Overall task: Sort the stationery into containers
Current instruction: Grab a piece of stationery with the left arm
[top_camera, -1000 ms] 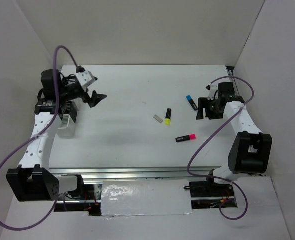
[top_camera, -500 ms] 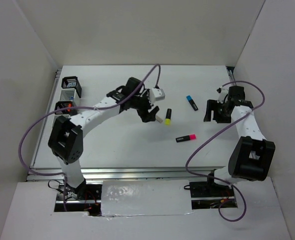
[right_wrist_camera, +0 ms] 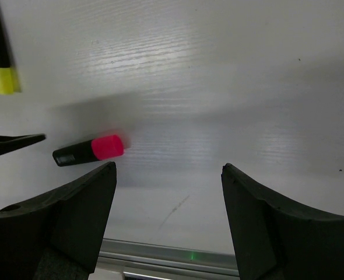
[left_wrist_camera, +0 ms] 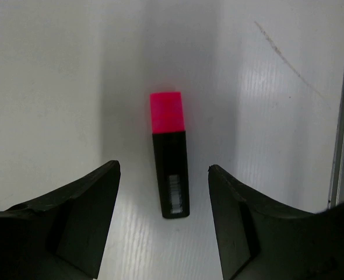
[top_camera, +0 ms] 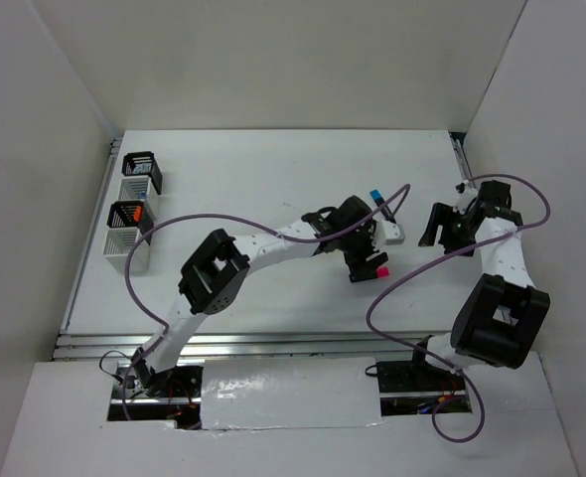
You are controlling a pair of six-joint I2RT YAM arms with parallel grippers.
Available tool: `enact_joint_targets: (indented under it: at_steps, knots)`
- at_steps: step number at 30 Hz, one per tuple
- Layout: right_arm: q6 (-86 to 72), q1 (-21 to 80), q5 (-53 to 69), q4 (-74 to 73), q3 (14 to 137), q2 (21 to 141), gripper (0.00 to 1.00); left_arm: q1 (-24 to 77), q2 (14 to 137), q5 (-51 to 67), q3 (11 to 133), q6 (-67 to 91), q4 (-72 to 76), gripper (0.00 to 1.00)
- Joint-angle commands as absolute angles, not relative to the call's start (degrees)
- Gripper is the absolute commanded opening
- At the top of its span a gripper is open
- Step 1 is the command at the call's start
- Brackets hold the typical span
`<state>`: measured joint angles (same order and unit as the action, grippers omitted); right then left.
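A pink-capped highlighter (left_wrist_camera: 169,157) lies flat on the table, its black end between the open fingers of my left gripper (left_wrist_camera: 163,169). From above, the left gripper (top_camera: 365,261) hovers over it and the pink cap (top_camera: 380,270) shows. My right gripper (top_camera: 448,227) is open and empty to the right; its view shows the pink highlighter (right_wrist_camera: 90,149) and a yellow-capped one (right_wrist_camera: 0,58). A blue-capped highlighter (top_camera: 376,195) lies just behind the left wrist. The cups (top_camera: 142,165) stand in a row at far left; one black mesh cup (top_camera: 129,214) holds something orange. The eraser is hidden.
The left arm (top_camera: 273,241) stretches across the table's middle, with its purple cable (top_camera: 189,221) looping over it. The right arm's cable (top_camera: 412,268) hangs near the pink highlighter. A metal rail (right_wrist_camera: 218,256) runs along the table's near edge.
My left arm has swung from the cups at the left across the table and now hovers over the pink highlighter. My right gripper has drawn back a little to the right.
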<state>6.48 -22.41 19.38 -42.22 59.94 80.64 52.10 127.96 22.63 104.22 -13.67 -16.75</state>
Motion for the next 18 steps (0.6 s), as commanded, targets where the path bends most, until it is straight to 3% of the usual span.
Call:
enact_joint_targets:
  at_steps: [1, 7, 18]
  knots:
    - [6.9, -24.1, 21.2, -44.4, 59.2, 78.0, 0.79, 53.4, 131.4, 19.7, 109.3, -10.1, -16.1, 0.74]
    - [7.6, -26.7, 22.7, -44.9, 58.5, 77.3, 0.79, 53.9, 134.9, 19.6, 108.5, -5.1, -8.7, 0.71]
    - [8.8, -28.7, 22.9, -45.6, 58.5, 76.8, 0.79, 56.7, 142.6, 11.9, 117.0, -7.0, -15.5, 0.67]
